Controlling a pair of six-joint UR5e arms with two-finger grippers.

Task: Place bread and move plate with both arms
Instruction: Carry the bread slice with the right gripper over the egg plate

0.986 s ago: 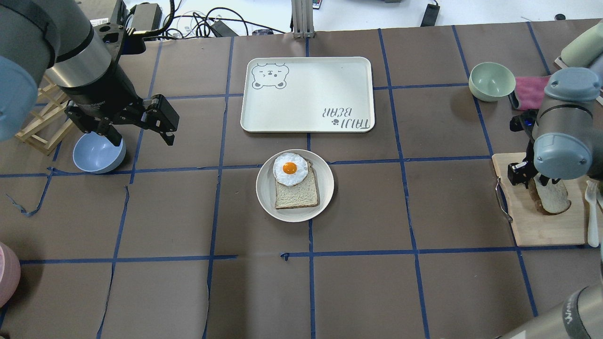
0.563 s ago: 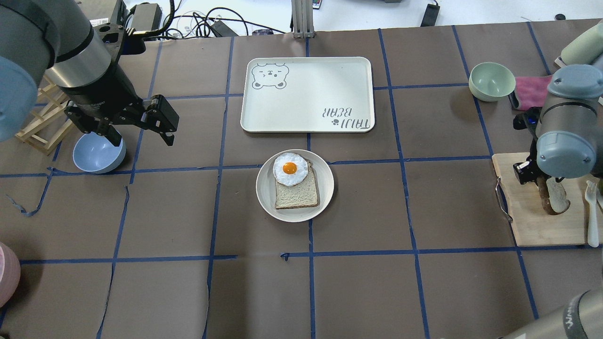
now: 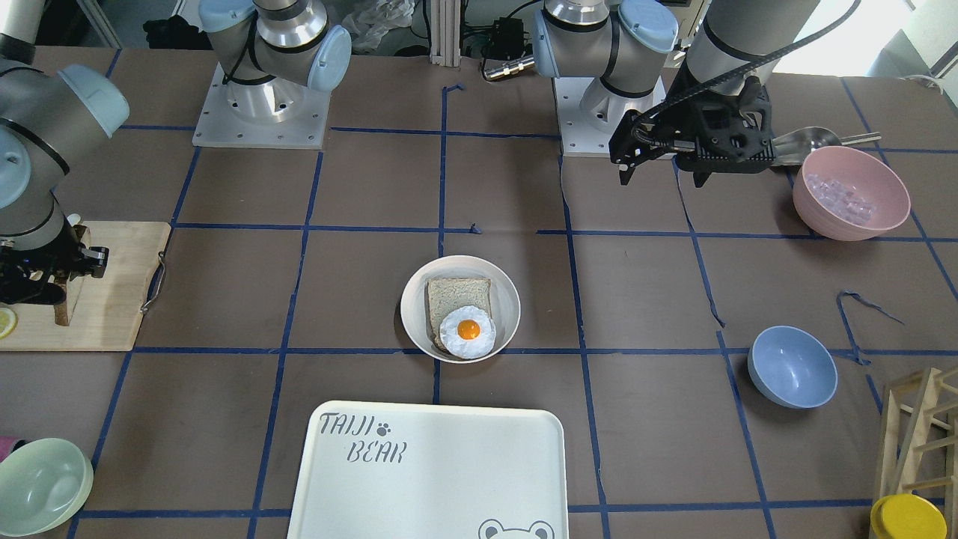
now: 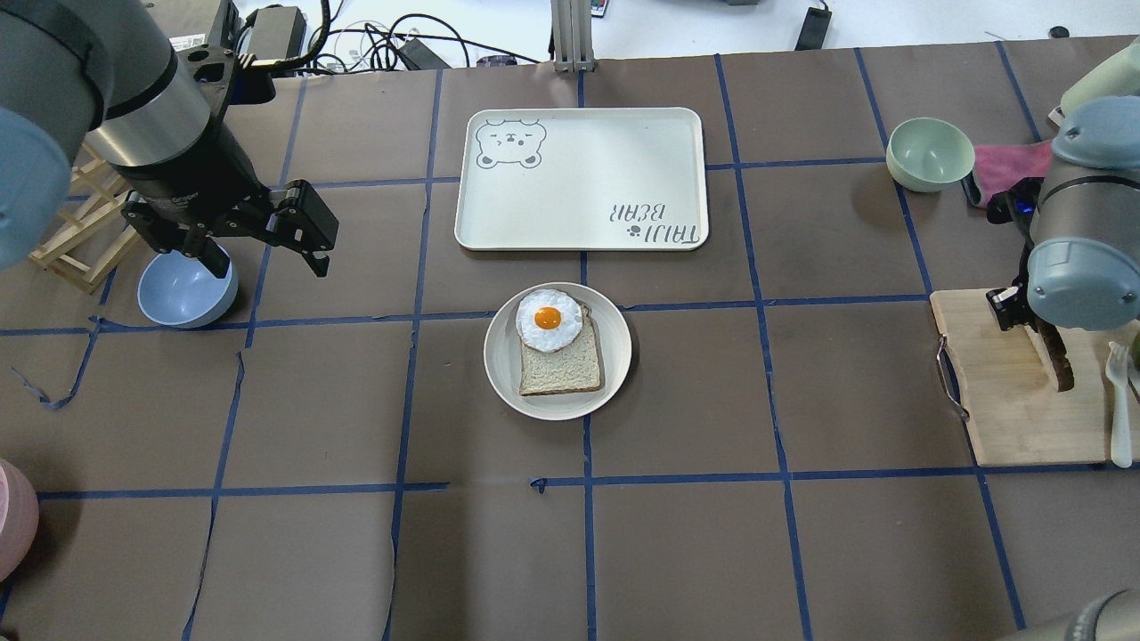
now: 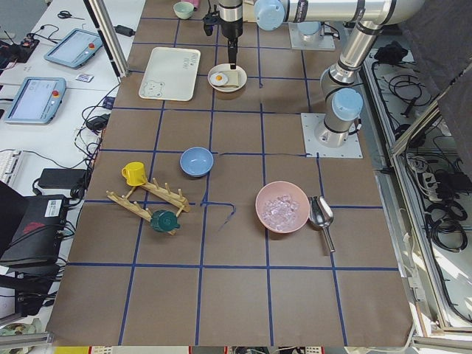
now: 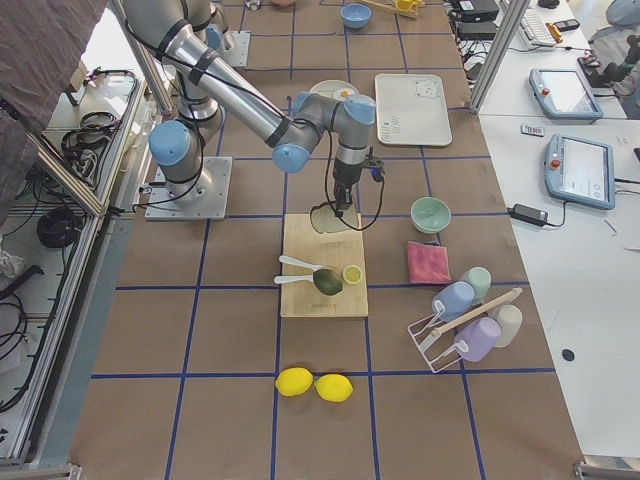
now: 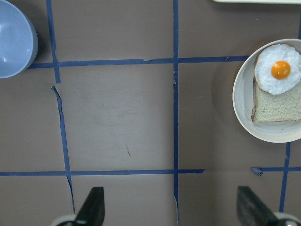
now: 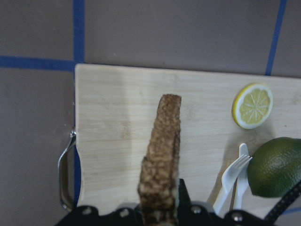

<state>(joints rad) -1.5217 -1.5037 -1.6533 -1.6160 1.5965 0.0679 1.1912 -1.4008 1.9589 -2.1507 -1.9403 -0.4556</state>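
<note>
Lifted edge-on since a moment ago, the bread [image 4: 1060, 365] hangs over the cutting board [image 4: 997, 418], pinched in the right gripper [image 8: 160, 211]; the left gripper [image 7: 171, 212] waits spread wide. Swing it flat before releasing over the plate [image 4: 499, 378]

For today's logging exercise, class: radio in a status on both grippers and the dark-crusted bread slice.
Left gripper open, empty. Right gripper shut on dark-crusted bread slice, edge-on over wooden cutting board. Round off-white plate holds squarer slice, fried egg.
</note>
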